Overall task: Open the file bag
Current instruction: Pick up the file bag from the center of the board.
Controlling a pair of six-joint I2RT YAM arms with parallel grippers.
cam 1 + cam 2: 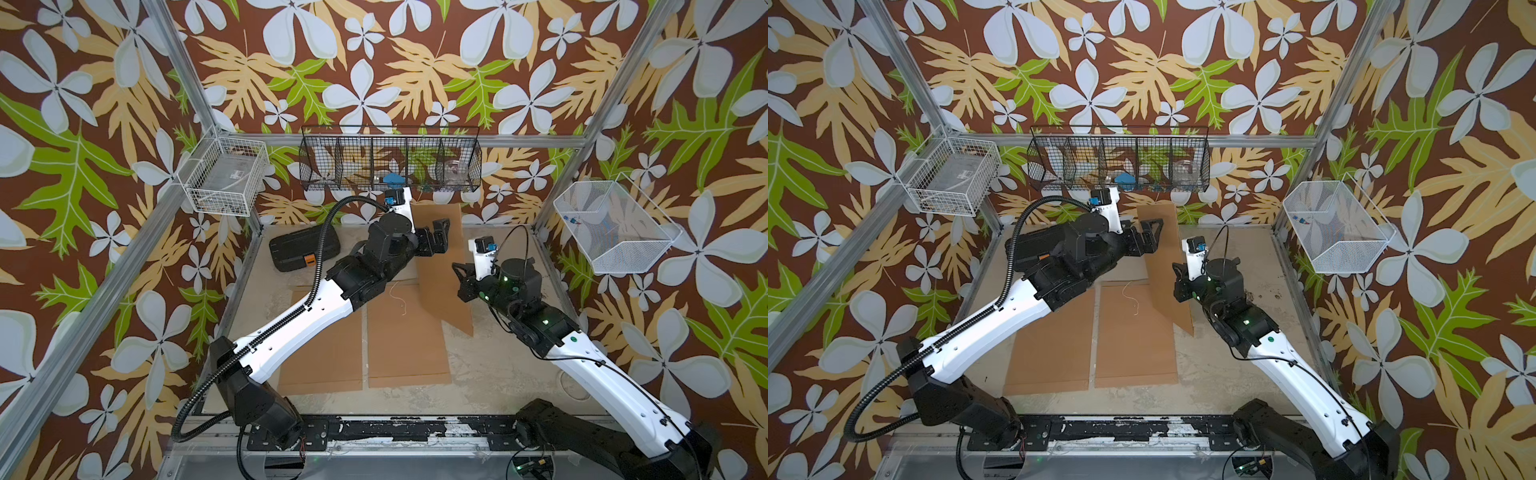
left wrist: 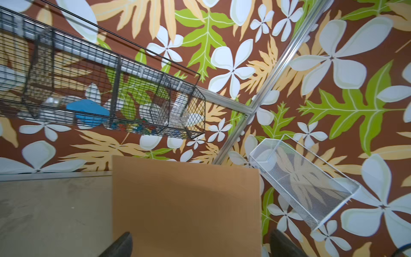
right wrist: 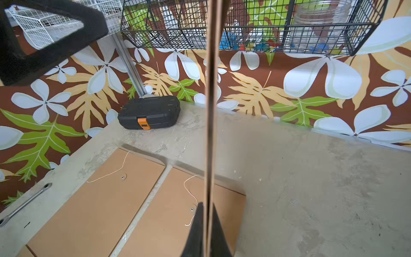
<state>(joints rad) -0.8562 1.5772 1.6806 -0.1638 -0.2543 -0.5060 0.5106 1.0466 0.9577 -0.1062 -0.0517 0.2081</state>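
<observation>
Right gripper (image 1: 460, 279), both top views: you see it clamped on the file bag (image 1: 442, 303), upright over the table (image 1: 498, 365); left gripper (image 1: 437, 237) spread wide near its upper end | left wrist: bag's face before you between the parted jaws | right wrist: bag edge-on, pinched at its edge

A black case (image 3: 149, 111) with an orange latch sits on the table (image 3: 311, 178), a wrench (image 3: 25, 203) lying well apart.
</observation>
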